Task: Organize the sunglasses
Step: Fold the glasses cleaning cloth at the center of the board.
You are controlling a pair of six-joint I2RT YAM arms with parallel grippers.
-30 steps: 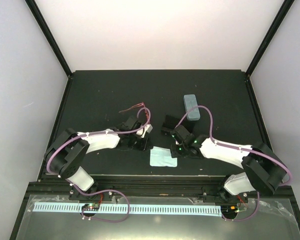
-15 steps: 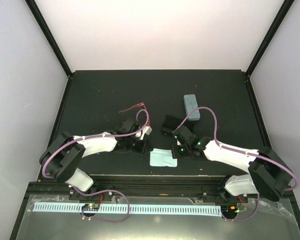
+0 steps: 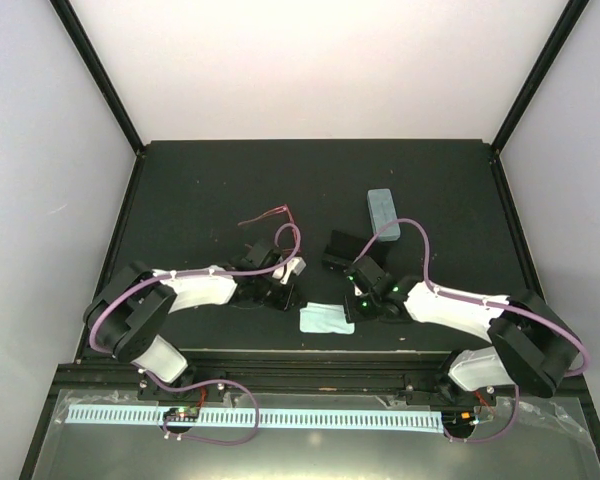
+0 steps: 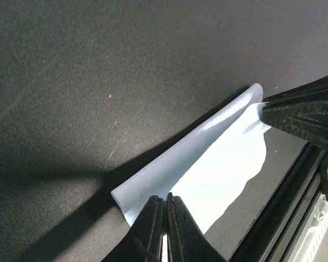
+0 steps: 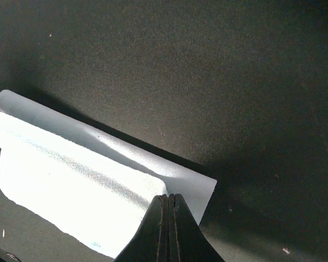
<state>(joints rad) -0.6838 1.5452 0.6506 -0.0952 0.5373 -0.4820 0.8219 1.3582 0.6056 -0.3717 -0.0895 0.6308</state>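
Note:
A red wire-framed pair of sunglasses (image 3: 266, 215) lies on the dark mat behind the left wrist, and neither gripper touches it. A light blue cloth (image 3: 326, 319) lies near the front edge, doubled over along a rolled fold (image 4: 180, 161). My left gripper (image 4: 165, 198) is shut on the cloth's left end (image 3: 298, 303). My right gripper (image 5: 168, 197) is shut on its right end (image 3: 353, 310). The right gripper's fingers (image 4: 303, 117) show in the left wrist view, at the cloth's far corner.
A pale blue oblong case (image 3: 383, 214) lies at the back right of the mat (image 3: 200, 190). A dark object (image 3: 338, 247) sits beside the right wrist; what it is I cannot tell. The table's black front rail (image 3: 310, 355) runs just below the cloth.
Both grippers have moved toward the front edge, drawing the cloth's far edge over with them. The cloth now looks narrower front to back.

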